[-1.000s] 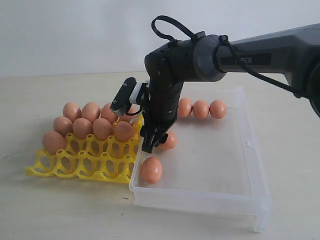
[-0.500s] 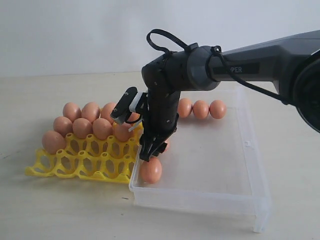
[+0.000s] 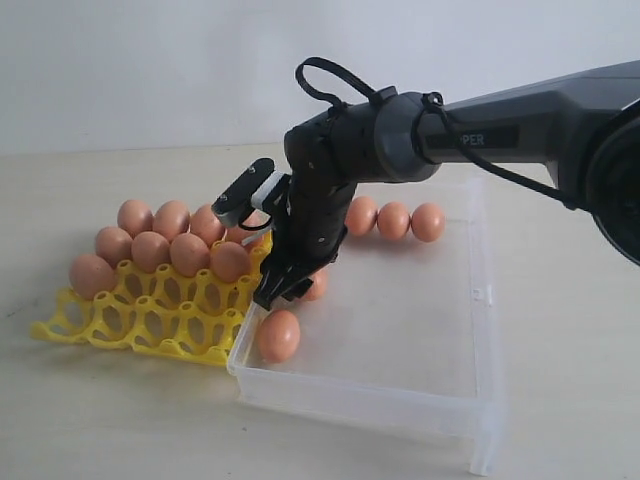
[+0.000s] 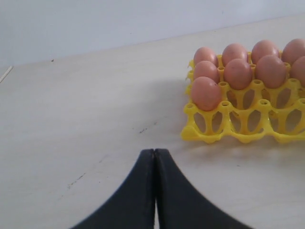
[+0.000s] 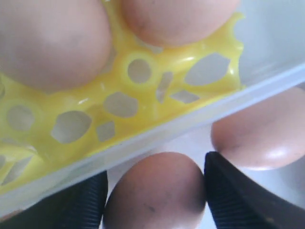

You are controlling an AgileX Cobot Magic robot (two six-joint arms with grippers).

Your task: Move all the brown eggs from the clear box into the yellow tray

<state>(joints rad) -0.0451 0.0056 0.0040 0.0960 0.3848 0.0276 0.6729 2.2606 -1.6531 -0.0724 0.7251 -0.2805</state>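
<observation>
Holding right gripper [image 3: 272,290] low at the left wall of the clear box [image 3: 370,400], jaws standing wide apart, nothing lifted. Corner egg [image 3: 278,335] is lying on the box floor just in front of the tips, beside the wall facing the yellow tray [image 3: 130,320]. Its long axis is reading near upright in the exterior view, leaning slightly right; can't tell which end is the narrow one. Right wrist view is showing the second egg sitting between the two black ribbed fingers [image 5: 238,195]; can't tell whether they are touching the shell. Second egg [image 3: 314,287] is sitting between the gripper's fingers, partly hidden. Three more eggs [image 3: 393,220] are lining up along the far wall, axis unclear. Tray eggs [image 3: 150,250] are standing on end in the cups, long axis vertical, filling the two far rows plus one cup in the next. Shells are looking smooth, matte, orange-brown, oval. Box is showing as transparent plastic, shallow, low-walled, rimmed. Tray is showing as bright yellow openwork lattice, round cups with raised peaks, sitting just beside the box. Left gripper [image 4: 155,151] is hanging over the pale table [image 4: 71,119], black fingers pressed together, empty
</observation>
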